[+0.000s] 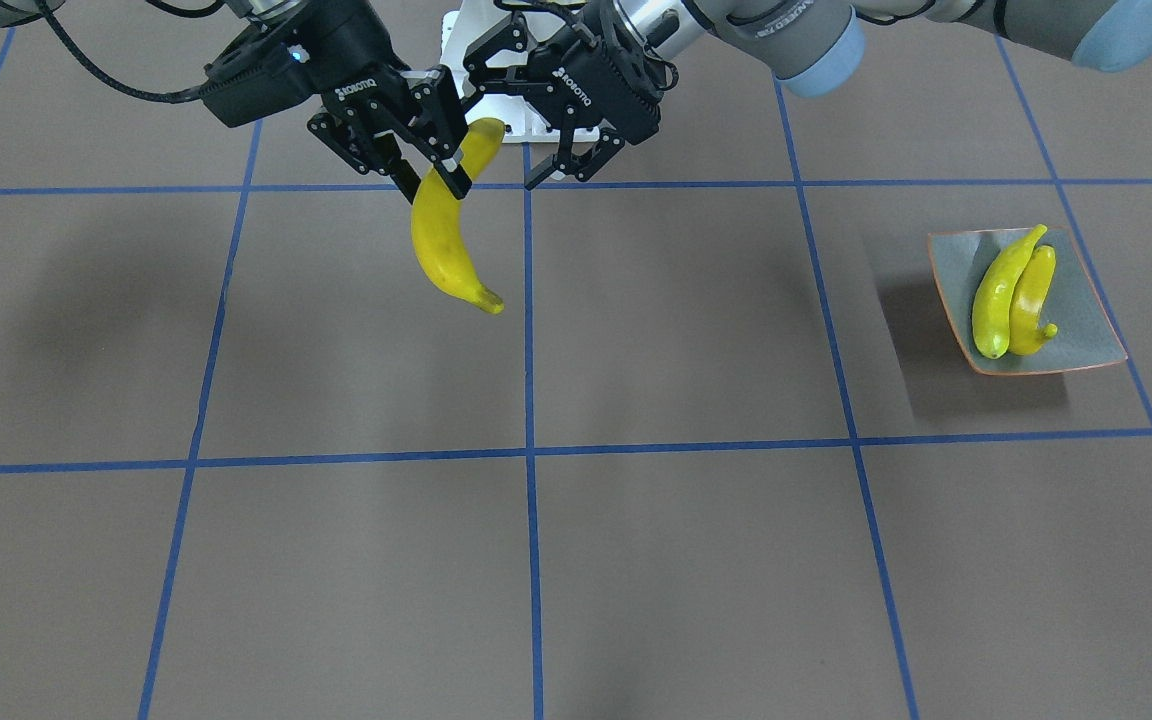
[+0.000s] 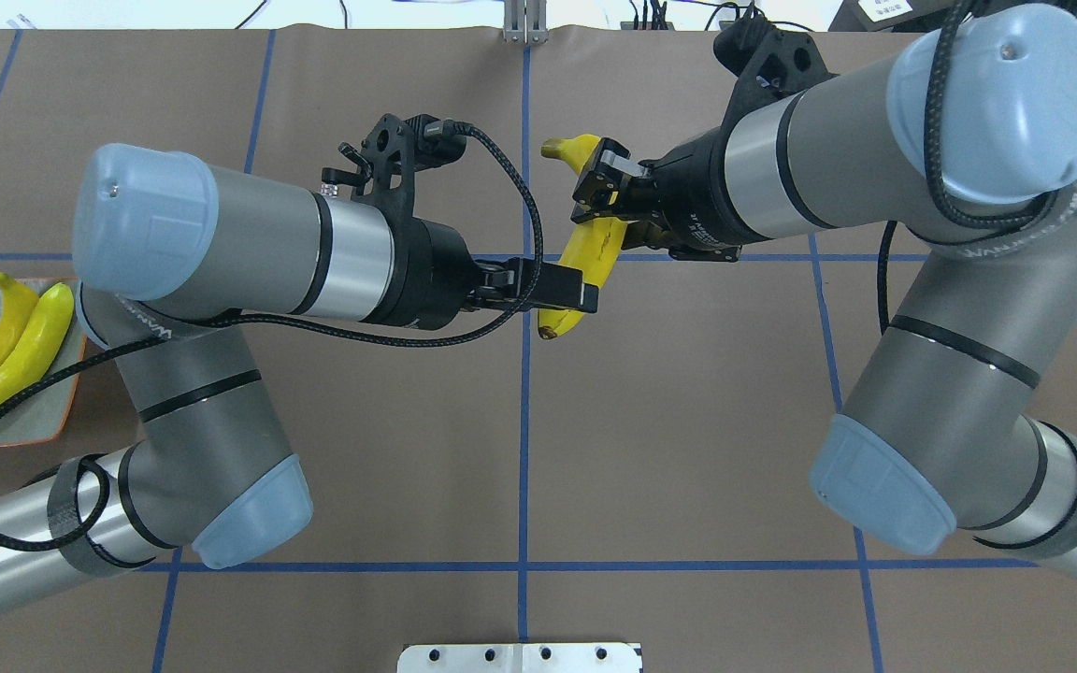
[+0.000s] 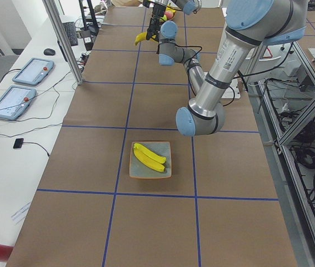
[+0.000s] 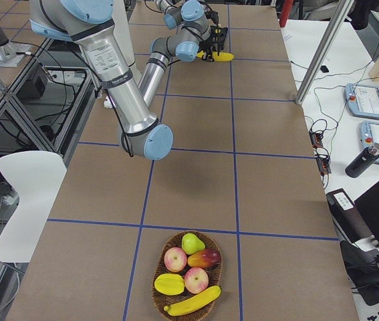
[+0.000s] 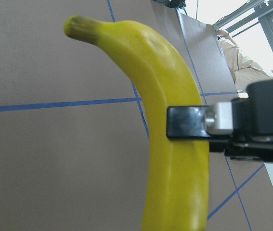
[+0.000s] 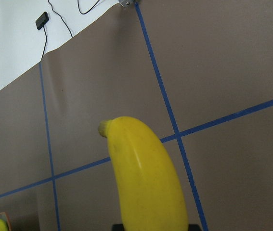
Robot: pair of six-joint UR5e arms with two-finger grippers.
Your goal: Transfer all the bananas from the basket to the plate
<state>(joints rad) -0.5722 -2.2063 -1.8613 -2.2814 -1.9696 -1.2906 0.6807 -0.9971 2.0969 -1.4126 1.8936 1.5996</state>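
Banana (image 1: pixel 441 235) in the right fingers' (image 1: pixel 446 160) pinch, its upper end between the spread left fingers (image 1: pixel 551 170).

Our left arm (image 2: pixel 221 234) and right arm (image 2: pixel 838 121) reach inward and meet over mid-table, elbows bent outward, wrists pointing at each other. Our right gripper (image 1: pixel 433 183) is clamped across a banana (image 1: pixel 446 250), which hangs clear of the surface. Our left gripper (image 1: pixel 501 140) faces it, jaws spread wide at the fruit's upper end.
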